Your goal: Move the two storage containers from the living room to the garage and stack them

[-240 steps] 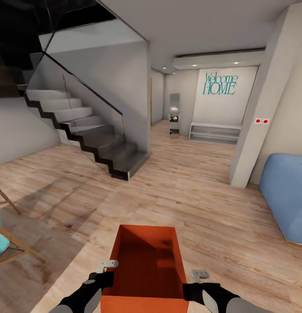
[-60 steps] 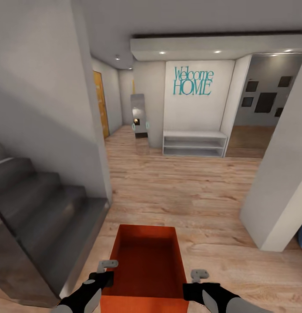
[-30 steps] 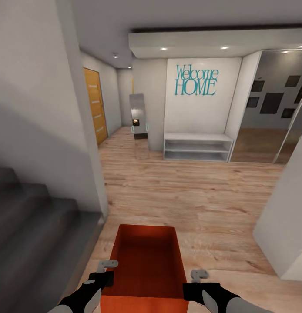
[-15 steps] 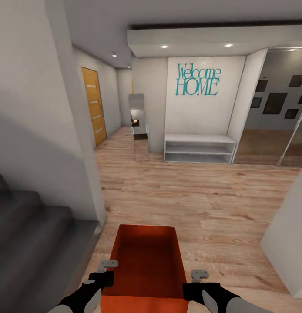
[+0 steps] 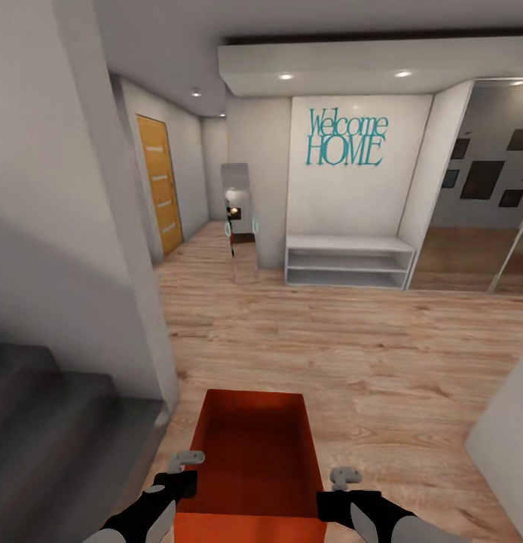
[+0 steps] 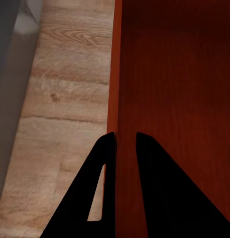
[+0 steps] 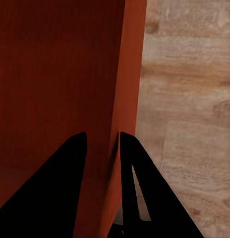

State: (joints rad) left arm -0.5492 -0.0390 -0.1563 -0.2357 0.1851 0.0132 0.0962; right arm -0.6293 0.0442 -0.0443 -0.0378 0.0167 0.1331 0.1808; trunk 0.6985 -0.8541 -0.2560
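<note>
A: Left wrist view first – what's the left gripper (image 6: 125,144) doing?

B: Fingers nearly together, pinching the thin left side wall of the storage container (image 6: 174,74), one finger outside, one inside. Clamped on the wall, rim running straight up btw them.

A: And the right gripper (image 7: 103,141)?

B: Same on the opposite wall: fingers narrowly apart w/ the orange-red wall squeezed btw them, one finger over the bin's inside, one on the outer side above the wood floor (image 7: 189,99).

A: Arm pose from the head view?

B: Both forearms come in low from the picture's bottom edge, roughly symmetric, black wrists either side of the bin. Left gripper (image 5: 188,458) at the left wall, right gripper (image 5: 344,476) at the right wall, both near the bin's near end. Container (image 5: 254,460) is held out in front of the trunk, long axis pointing forward, open top up, level.

A: Anything in it?

B: Nothing inside, just the shaded bottom and walls.

A: Where is it, room-wise?

B: Above light wood plank floor (image 5: 352,354) in a hallway. Grey stairs (image 5: 58,445) at the left, orange door (image 5: 157,192) further on, white bench shelf (image 5: 348,260) under a teal "Welcome HOME" sign (image 5: 346,139) straight ahead.
</note>
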